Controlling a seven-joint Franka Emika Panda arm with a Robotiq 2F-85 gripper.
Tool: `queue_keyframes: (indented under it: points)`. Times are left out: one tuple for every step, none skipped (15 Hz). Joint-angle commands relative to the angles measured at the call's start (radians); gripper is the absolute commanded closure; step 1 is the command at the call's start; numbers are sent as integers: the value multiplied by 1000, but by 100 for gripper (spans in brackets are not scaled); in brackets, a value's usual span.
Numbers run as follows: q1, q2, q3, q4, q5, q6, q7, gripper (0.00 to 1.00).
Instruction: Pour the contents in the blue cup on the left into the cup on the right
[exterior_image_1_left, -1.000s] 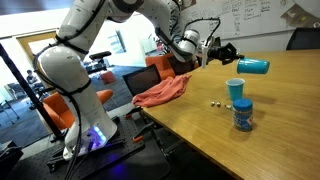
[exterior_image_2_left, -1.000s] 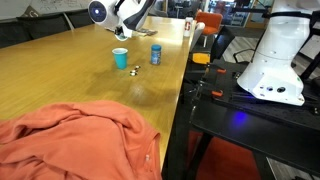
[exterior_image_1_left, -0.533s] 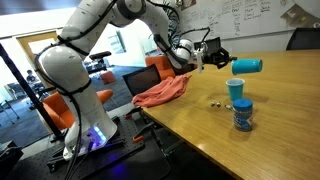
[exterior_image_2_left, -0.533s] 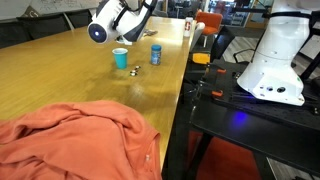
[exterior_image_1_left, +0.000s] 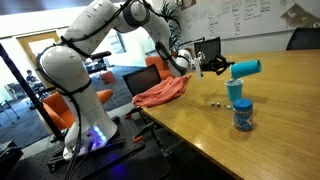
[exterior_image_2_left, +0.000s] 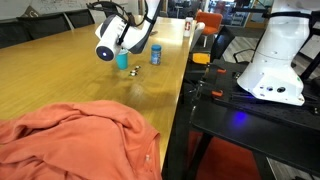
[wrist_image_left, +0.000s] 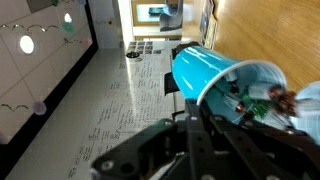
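My gripper is shut on a blue cup and holds it on its side just above a light blue cup standing on the wooden table. In an exterior view the held cup hangs tilted above the standing cup, with my gripper to the left of it. In the wrist view the held blue cup lies between my fingers, and small mixed pieces show at its open mouth.
A dark blue can stands next to the standing cup and also shows in an exterior view. Small loose bits lie on the table. An orange cloth hangs over the table edge.
My gripper has carried the held cup lower and closer to the standing cup, and the cup is tipped further over.
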Motion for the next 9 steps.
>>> queue_keyframes:
  points:
    - [-8, 33, 11, 27, -50, -68, 5, 99]
    - [-6, 41, 12, 31, -60, -82, 3, 99]
    - [-7, 47, 14, 34, -69, -92, 2, 99]
    - [-7, 52, 14, 35, -81, -102, 2, 99]
    - [-6, 57, 15, 36, -91, -113, 2, 99]
    - [-8, 61, 14, 37, -104, -119, 2, 99]
    - [-8, 65, 13, 39, -115, -129, 2, 99]
    - [-8, 69, 12, 40, -127, -140, 1, 99]
    - [-5, 75, 10, 43, -140, -154, 1, 99]
